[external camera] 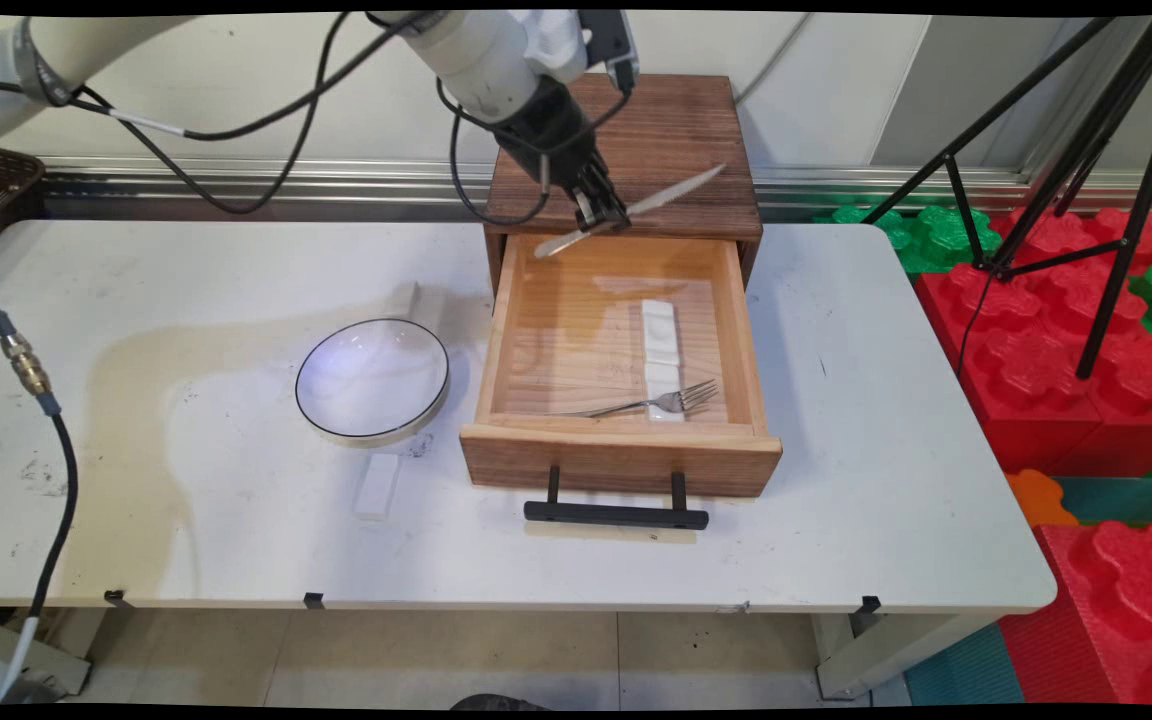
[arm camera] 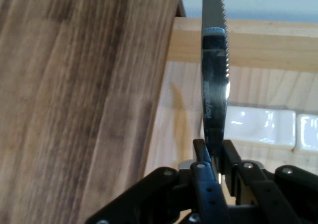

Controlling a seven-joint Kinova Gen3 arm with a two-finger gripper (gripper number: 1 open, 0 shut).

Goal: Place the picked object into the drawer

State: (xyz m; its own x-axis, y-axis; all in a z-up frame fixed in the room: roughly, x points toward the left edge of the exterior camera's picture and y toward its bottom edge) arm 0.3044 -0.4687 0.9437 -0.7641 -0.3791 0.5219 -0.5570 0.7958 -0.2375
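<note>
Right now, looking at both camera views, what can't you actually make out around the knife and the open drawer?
- Knife blade tip: hand view, cut off by the top edge; the middle is covered by the gripper.
- Drawer rear inside corner: main view, behind the gripper and knife.
- Fork: absent from the hand view, outside its frame.
- White rest: hand view shows only part, cut by the right edge and the gripper's linkage.
- Lettering on the blade: hand view, too blurred to read in full.

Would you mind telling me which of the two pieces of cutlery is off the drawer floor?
The knife, clamped in the gripper above the open drawer's back edge; the fork lies inside near the front.
</note>
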